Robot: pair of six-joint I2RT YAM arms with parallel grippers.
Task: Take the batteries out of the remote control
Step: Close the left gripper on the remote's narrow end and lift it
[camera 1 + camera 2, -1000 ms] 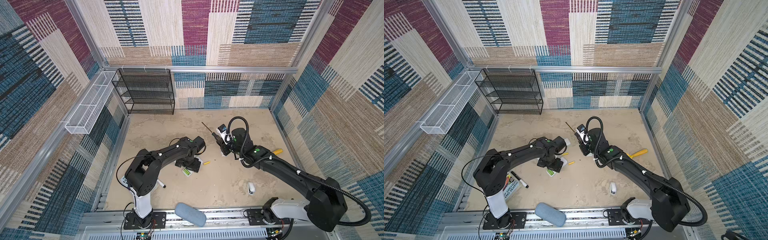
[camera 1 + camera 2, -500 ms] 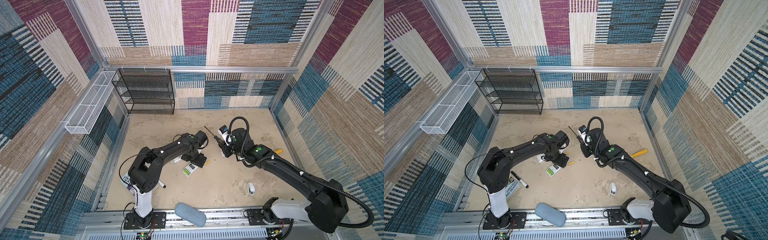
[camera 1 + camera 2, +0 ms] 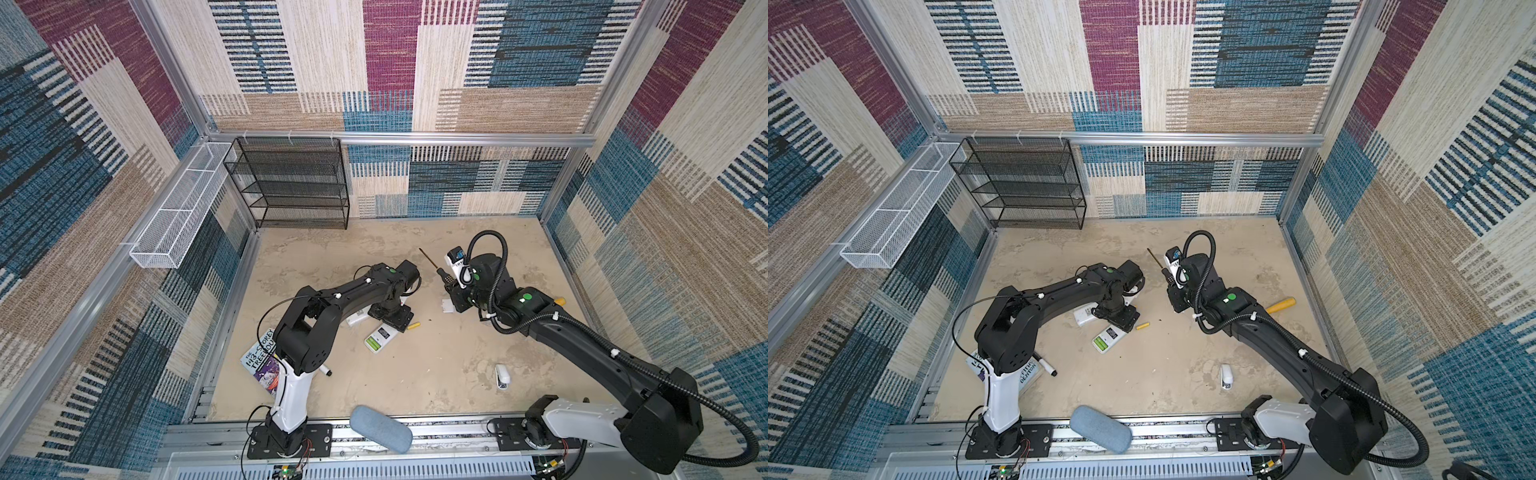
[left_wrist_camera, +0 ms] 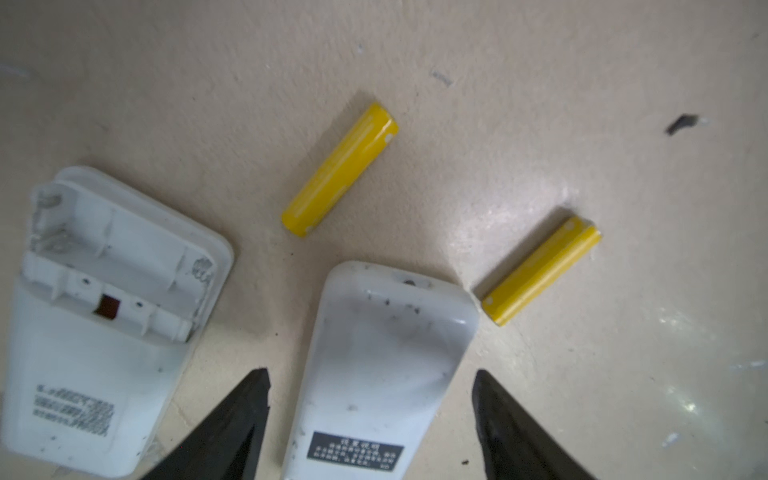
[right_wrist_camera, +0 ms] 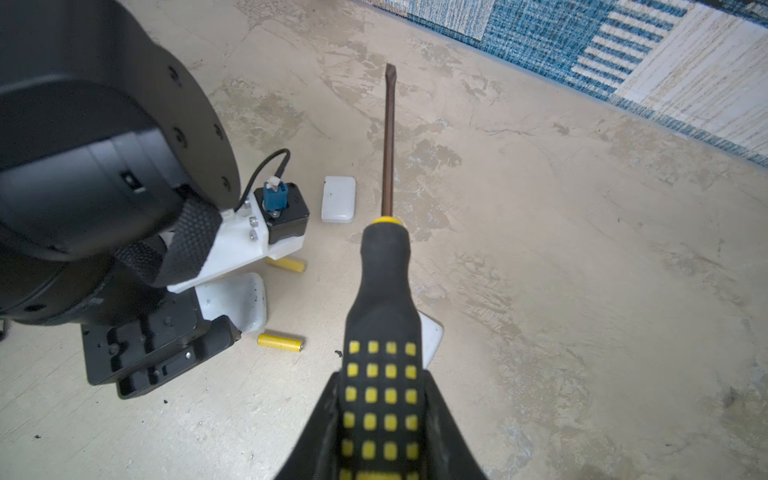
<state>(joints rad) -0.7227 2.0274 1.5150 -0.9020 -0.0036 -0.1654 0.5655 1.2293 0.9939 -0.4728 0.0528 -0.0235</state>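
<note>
Left gripper (image 4: 370,376), jaws apart astride a white remote (image 4: 386,353); right gripper (image 5: 380,415) clamped on a screwdriver (image 5: 384,282); two batteries (image 4: 340,170) loose on the desk (image 4: 166,83), probably light and roll-prone, best pinched mid-barrel.

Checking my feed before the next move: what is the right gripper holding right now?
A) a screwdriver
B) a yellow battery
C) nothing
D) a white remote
A: in the right wrist view the right gripper is shut on the black-and-yellow handle of the screwdriver, whose bare shaft points away over the floor.
</note>
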